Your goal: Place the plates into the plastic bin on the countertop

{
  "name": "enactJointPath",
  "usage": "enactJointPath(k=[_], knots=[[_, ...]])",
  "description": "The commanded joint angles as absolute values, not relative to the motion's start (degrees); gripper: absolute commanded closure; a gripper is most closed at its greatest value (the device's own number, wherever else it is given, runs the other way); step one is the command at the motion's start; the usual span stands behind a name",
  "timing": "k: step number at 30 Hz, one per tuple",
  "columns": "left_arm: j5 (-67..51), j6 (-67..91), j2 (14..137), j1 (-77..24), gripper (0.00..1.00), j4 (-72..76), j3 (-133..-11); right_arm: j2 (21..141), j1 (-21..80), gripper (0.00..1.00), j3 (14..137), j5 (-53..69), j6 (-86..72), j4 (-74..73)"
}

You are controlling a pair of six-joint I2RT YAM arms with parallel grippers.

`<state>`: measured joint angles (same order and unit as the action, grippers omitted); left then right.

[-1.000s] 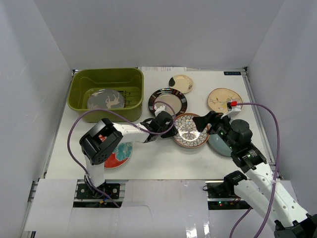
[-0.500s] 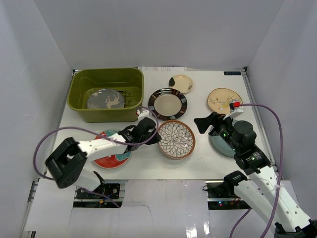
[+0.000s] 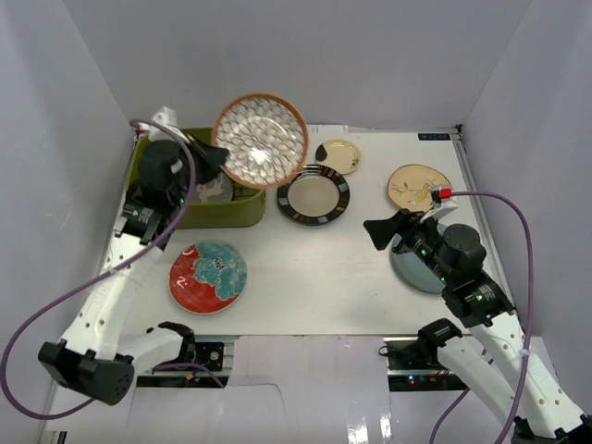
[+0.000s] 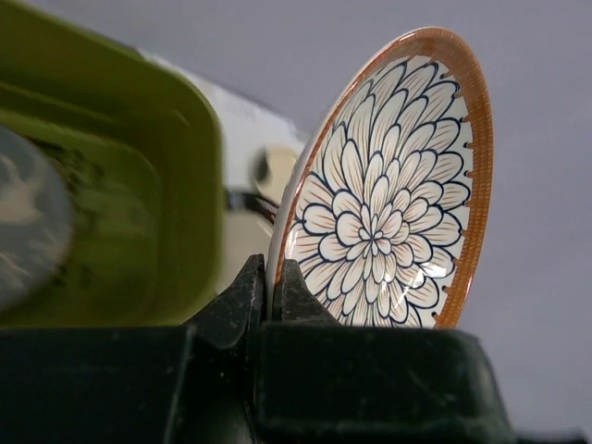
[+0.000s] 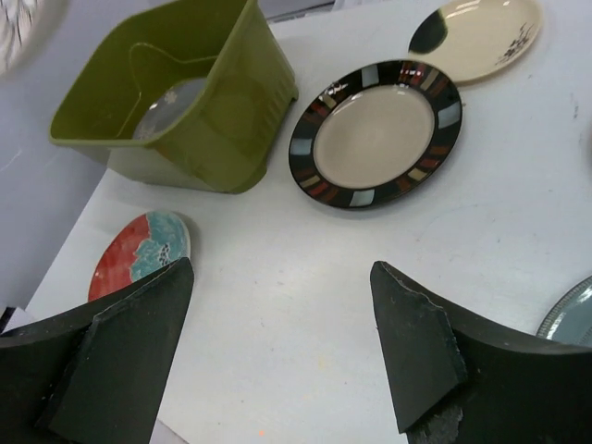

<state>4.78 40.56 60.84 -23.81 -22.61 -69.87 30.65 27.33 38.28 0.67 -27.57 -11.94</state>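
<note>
My left gripper (image 3: 218, 155) (image 4: 273, 277) is shut on the lower rim of the floral mandala plate (image 3: 261, 141) (image 4: 388, 203). It holds the plate tilted on edge, high above the right end of the olive-green plastic bin (image 3: 199, 215) (image 4: 139, 176). A grey plate (image 3: 215, 191) (image 4: 28, 222) lies inside the bin. On the countertop (image 3: 314, 268) rest the red-and-teal plate (image 3: 208, 276), the black-rimmed plate (image 3: 314, 194), a small cream plate (image 3: 338, 155) and a cream bird plate (image 3: 418, 187). My right gripper (image 3: 381, 229) (image 5: 282, 268) hangs open and empty over bare table, with a light blue plate (image 3: 414, 272) under its arm.
White walls close in the table at the back and on both sides. Metal rails run along the table's edges. Cables loop from both arms: the left one trails low beside the table, the right one arcs over the table's right side.
My left arm has carried the floral plate from the middle of the table up and leftward to above the bin. The right gripper has stayed nearly still.
</note>
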Motion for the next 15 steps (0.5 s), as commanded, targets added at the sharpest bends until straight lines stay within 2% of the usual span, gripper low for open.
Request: enactJointPath(k=[1, 2, 6, 15], knots=[[-3.7, 39.0, 67.4, -11.5, 1.0, -20.2, -75.5, 32.0, 27.0, 0.17, 36.4, 4.7, -27.9, -9.4], [-5.7, 40.2, 69.3, -6.2, 1.0, -19.7, -77.0, 32.3, 27.0, 0.17, 36.1, 4.9, -27.9, -9.0], [-10.0, 42.2, 78.5, 2.8, 1.0, -18.4, -79.9, 34.1, 27.1, 0.17, 35.1, 6.7, -27.3, -8.1], [-10.9, 41.0, 89.6, 6.5, 1.0, -17.8, -79.9, 39.1, 29.8, 0.17, 28.7, 12.2, -30.4, 0.1]])
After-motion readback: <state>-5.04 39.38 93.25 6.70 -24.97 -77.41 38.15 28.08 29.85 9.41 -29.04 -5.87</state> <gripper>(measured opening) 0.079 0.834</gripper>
